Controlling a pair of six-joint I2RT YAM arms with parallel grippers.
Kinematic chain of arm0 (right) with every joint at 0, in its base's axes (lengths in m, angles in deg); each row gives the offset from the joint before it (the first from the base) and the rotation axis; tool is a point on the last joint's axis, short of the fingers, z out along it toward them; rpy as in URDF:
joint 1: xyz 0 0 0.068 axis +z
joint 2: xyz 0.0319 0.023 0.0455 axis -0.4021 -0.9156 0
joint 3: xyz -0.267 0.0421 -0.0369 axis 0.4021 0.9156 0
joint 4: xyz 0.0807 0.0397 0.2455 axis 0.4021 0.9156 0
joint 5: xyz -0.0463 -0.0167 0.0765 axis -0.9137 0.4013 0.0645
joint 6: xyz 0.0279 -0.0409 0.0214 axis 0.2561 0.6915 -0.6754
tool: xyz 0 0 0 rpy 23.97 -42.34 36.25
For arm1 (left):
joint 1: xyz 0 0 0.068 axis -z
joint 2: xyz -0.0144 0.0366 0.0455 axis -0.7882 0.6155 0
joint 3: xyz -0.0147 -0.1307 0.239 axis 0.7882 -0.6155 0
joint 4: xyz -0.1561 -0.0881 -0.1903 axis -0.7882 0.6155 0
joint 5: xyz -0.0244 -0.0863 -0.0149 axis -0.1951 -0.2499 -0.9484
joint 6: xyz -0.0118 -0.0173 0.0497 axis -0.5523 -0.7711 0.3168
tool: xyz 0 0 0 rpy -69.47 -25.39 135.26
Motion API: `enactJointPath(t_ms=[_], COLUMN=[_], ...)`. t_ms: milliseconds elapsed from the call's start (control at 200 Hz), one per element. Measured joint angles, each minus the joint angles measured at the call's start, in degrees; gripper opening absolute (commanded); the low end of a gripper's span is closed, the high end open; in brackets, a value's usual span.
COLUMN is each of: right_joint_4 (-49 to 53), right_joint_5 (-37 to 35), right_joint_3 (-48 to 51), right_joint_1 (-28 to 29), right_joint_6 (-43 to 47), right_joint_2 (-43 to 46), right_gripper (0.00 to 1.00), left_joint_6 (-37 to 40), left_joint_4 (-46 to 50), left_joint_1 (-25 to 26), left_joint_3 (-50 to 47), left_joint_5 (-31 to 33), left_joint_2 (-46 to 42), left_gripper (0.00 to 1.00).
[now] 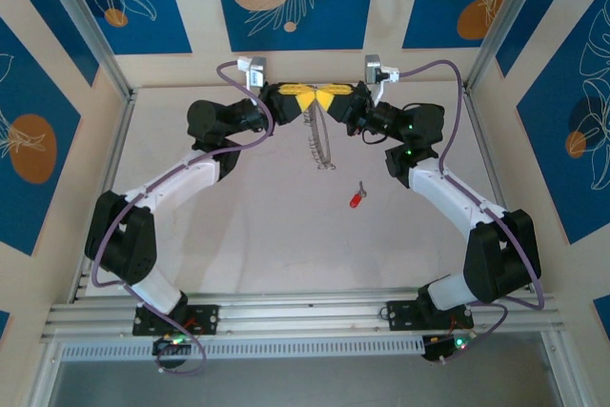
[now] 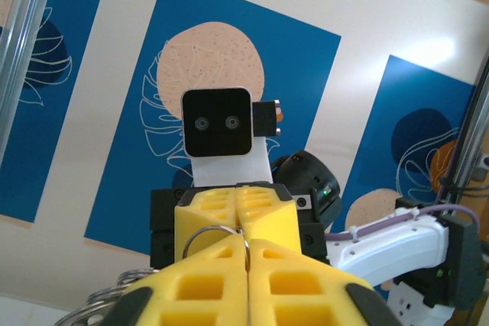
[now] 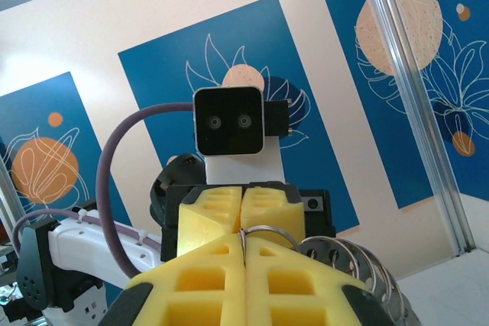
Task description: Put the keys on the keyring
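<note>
**Two grippers shut on the keyring, the key loose on the table**

From above, the keyring (image 1: 317,140) is seen as a thin, pale, beaded line of silvery-grey chain links. It is strung from the point where the grippers meet down toward the middle of the table (image 1: 238,235). Whether its lower end rests on the surface cannot be told. In the wrist views its links are shown as round wire rings, bunched just beside the fingertips. The key (image 1: 355,199) is tiny, with a red head and a short silvery blade. It is laid flat on the table near the chain's lower end but apart from it, on the right arm's side.

The table is closed in on three sides by pale walls (image 1: 200,69) hung with blue prints. Aluminium posts (image 1: 81,21) are set at the far corners and a rail (image 1: 305,312) runs along the near edge. The grippers are held close to the far wall. Bare surface is seen all around the key and between the two arms.

The left gripper (image 1: 303,99) and the right gripper (image 1: 330,100) are brought tip to tip. In the left wrist view the left gripper's yellow fingers (image 2: 191,288) are pressed together, with a wire ring of the keyring pinched in the seam. In the right wrist view the right gripper's fingers (image 3: 298,288) are likewise pressed together on a ring of the same chain.
</note>
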Motion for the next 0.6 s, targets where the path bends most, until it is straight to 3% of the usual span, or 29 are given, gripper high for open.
enactJointPath(t_ms=[395, 520, 600], right_joint_4=[0.68, 1.40, 2.43], right_joint_5=[0.46, 0.59, 0.42], right_joint_3=[0.00, 0.00, 0.00], right_joint_1=[-0.37, -0.55, -1.42], right_joint_6=[-0.39, -1.18, -1.36], right_joint_2=[0.00, 0.00, 0.00], right_gripper=[0.00, 0.32, 0.45], left_joint_6=[4.11, 8.28, 10.88], left_joint_4=[3.41, 7.21, 9.60], left_joint_1=[-0.04, -0.04, 0.20], left_joint_3=[0.26, -0.20, -0.81], left_joint_5=[-0.42, -0.44, -1.09], left_joint_2=[-0.55, -2.05, -3.23], left_gripper=[0.00, 0.00, 0.00])
